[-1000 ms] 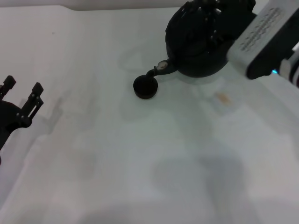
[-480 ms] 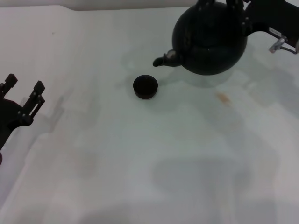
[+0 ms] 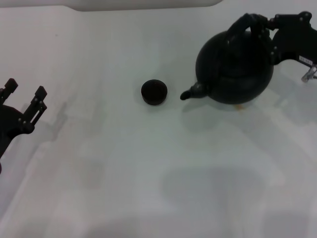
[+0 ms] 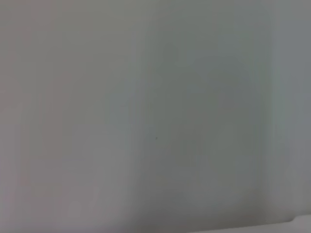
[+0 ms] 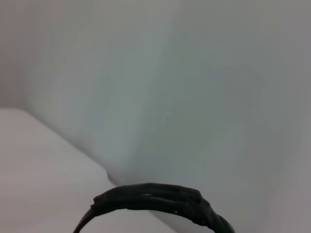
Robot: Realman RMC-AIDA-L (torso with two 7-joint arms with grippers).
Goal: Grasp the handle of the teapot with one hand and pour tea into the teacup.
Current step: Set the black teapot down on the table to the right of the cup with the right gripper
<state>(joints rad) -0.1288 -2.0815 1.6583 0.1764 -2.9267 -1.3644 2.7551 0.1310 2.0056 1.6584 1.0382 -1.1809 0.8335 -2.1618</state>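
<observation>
a: where's it at?

b: my right claw point(image 3: 267, 25) is clamped on the handle point(image 3: 242, 24) and the teapot point(image 3: 234, 67) sits upright, spout just beside the teacup point(image 3: 154, 91) on the surface point(image 3: 148, 163). left claw point(image 3: 22, 106) is parked, prongs apart.

a: next?

b: i'd guess lower the teapot to the table, then let go.

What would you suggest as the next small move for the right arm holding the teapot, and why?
Probably ease the teapot down and let go. It looks level, its spout pointing at the teacup but short of it, not over the rim. The right gripper holds the handle from the far right. The left gripper sits idle at the table's left edge.
</observation>
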